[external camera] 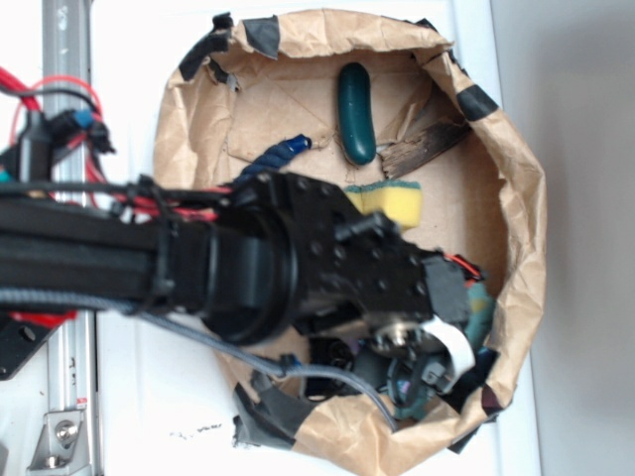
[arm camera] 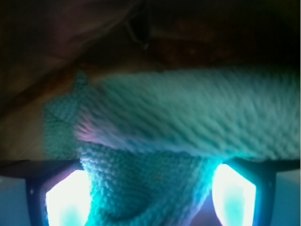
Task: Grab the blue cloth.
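Place: a robotics lab test rig
Worktop: plain white worktop [external camera: 149, 397] with an aluminium rail [external camera: 71, 119] bolted along one side
Wiring: bare red and black cables [external camera: 60, 109] on the black arm [external camera: 149, 263]
Work area: makeshift brown paper bin [external camera: 516, 198], its rim patched with black tape [external camera: 263, 35]

Paper wall [external camera: 521, 248] crowds the gripper [arm camera: 149, 197]; blue cloth [arm camera: 188, 117] fills its gap.

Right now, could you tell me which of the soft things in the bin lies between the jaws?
The blue cloth, fuzzy and teal, bunched between the jaws; the yellow sponge lies apart.
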Available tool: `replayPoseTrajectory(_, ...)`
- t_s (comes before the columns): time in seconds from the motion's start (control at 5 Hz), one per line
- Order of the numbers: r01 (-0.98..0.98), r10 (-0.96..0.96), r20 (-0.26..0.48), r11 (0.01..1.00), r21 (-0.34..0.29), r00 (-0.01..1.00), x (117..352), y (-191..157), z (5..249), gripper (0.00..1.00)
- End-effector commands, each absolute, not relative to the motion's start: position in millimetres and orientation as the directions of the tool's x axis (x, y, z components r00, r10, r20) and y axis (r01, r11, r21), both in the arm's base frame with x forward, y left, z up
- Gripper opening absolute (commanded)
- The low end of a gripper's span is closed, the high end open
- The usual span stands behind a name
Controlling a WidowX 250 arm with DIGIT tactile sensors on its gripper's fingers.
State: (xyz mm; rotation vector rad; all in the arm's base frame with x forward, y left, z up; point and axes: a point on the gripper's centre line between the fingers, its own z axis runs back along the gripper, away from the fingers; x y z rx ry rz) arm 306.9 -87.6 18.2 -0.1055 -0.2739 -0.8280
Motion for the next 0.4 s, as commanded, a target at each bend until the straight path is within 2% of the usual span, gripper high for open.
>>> replayPoseTrajectory(0.0, 0.692, -0.676, 0.289, 0.719, 0.060, 0.678, 319.7, -82.0, 25.8, 0.00)
replayPoseTrajectory(0.2, 0.682, -0.669, 0.288, 0.728, 0.071, 0.685, 317.9, -82.0, 27.3, 0.00)
